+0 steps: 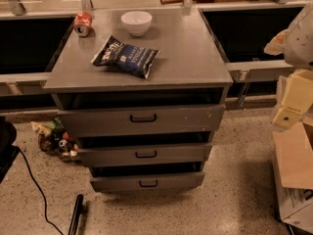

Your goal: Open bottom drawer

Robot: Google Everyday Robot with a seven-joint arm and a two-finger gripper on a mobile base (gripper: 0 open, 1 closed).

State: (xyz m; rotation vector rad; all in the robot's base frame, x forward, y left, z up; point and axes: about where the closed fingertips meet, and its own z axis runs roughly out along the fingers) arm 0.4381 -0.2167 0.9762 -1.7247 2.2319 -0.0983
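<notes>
Hooking the wrong handle was my main worry: the bottom drawer [171, 181] sat lowest in the cabinet, near the floor, directly beneath the middle drawer [171, 154] with its similar bar. My pincer [292, 102] hung below the arm [301, 33] at the right edge, well apart from the cabinet. I couldn't tell whether it was spread or pressed together.

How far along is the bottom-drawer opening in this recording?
Done: nothing visible; the bottom drawer looks unopened, its front not standing out from the cabinet. In hand: the pincer hangs at the right edge, away from the cabinet and off the handle. Left: reach the handle, grip it, pull.
</notes>
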